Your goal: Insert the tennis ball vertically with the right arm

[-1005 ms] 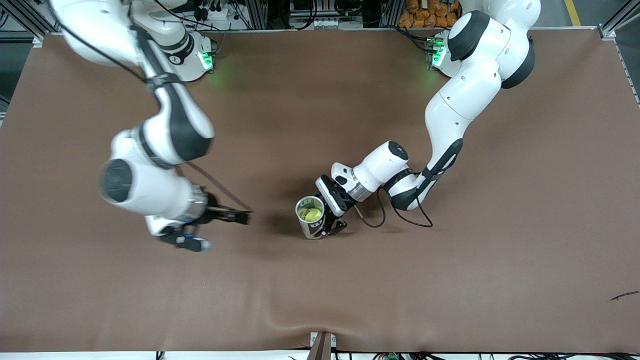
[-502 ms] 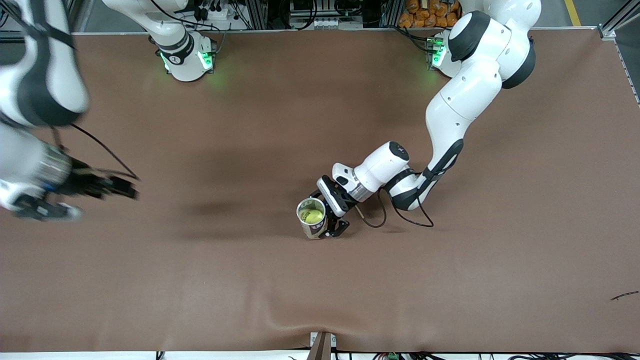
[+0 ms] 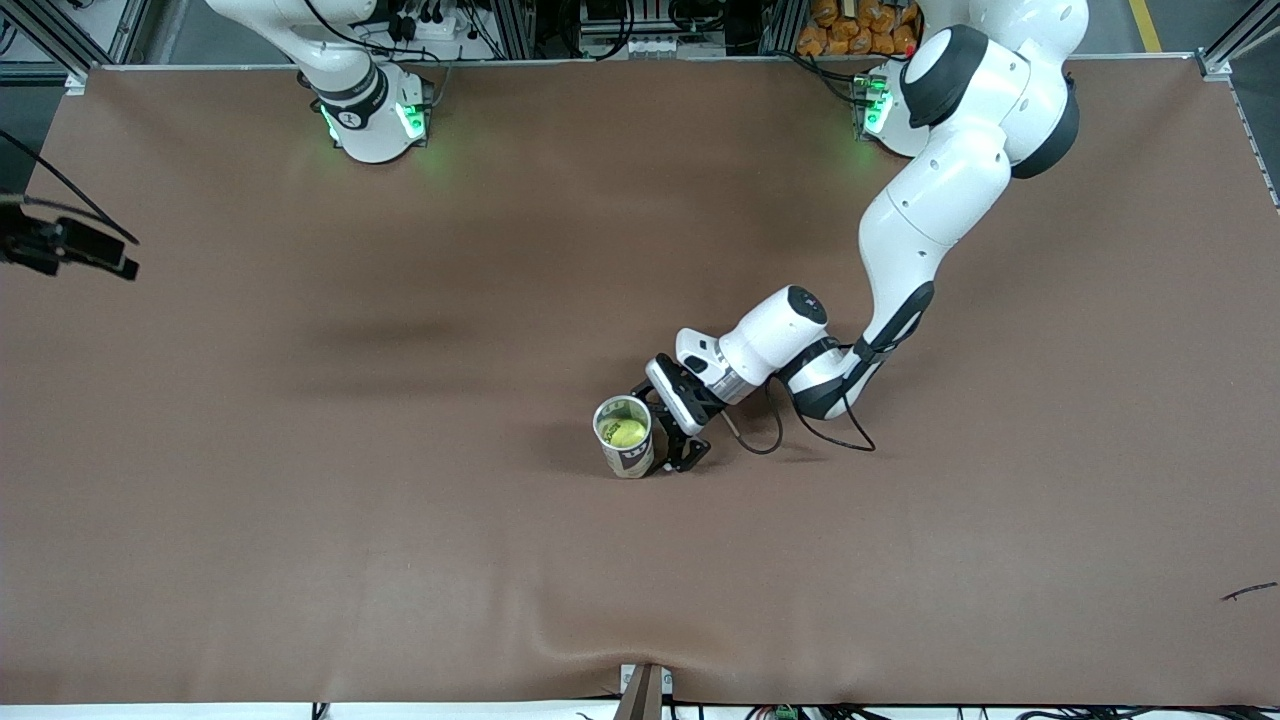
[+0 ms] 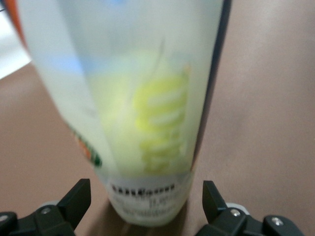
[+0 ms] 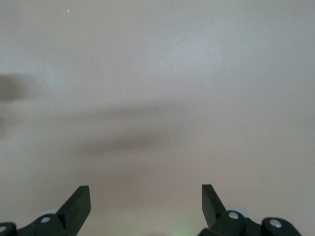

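Now the right tool (image 5: 145,206), fingers apart, is nearly cut off at the table (image 3: 300,560) edge after swinging away. The left tool (image 3: 668,432) has let go, fingers apart around the can (image 3: 624,437) holding the ball (image 3: 625,431).

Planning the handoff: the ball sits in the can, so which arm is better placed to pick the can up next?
Left, probably. The left gripper is open right beside the upright can, ball inside. The right gripper is open at the table's edge.

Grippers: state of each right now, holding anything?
Left gripper: open, fingers either side of the tennis ball can, not clamped on it.
Right gripper: open, empty, over bare table at the right arm's end.
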`<state>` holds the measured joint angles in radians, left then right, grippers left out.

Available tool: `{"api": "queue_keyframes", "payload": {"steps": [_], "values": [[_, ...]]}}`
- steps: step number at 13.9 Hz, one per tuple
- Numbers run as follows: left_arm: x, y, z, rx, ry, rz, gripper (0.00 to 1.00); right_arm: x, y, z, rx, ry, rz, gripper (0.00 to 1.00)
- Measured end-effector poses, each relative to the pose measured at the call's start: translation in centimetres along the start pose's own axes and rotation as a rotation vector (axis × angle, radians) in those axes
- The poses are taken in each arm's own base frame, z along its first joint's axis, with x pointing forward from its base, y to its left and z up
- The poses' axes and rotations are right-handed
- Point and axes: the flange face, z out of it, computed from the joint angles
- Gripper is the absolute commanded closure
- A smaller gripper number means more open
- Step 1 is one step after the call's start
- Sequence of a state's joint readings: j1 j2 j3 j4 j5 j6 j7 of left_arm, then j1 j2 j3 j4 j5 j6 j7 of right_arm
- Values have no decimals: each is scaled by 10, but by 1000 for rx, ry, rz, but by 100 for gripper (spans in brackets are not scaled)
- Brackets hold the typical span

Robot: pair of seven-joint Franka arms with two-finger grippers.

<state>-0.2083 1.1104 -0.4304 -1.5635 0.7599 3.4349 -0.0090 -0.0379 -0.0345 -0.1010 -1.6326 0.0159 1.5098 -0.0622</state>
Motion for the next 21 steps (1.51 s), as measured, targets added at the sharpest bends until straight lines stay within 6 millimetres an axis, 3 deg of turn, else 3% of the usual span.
{"api": "queue_keyframes", "payload": {"steps": [2, 4, 13, 16, 21], "values": [[-14, -5, -4, -3, -10, -13, 0, -11, -4, -23, -5, -8, -7, 0], [-27, -17, -11, 4, -18, -26, 0, -15, -4, -34, -5, -8, -8, 0], [-39, -80, -41, 87, -34, -142, 0, -13, -5, -31, -3, -12, 13, 0], [-23, -103, -51, 135, -63, -217, 0, -11, -15, -31, -5, -5, 6, 0], [40, -148, -63, 225, -129, -399, 0, -10, -17, -28, -5, -8, 6, 0]]}}
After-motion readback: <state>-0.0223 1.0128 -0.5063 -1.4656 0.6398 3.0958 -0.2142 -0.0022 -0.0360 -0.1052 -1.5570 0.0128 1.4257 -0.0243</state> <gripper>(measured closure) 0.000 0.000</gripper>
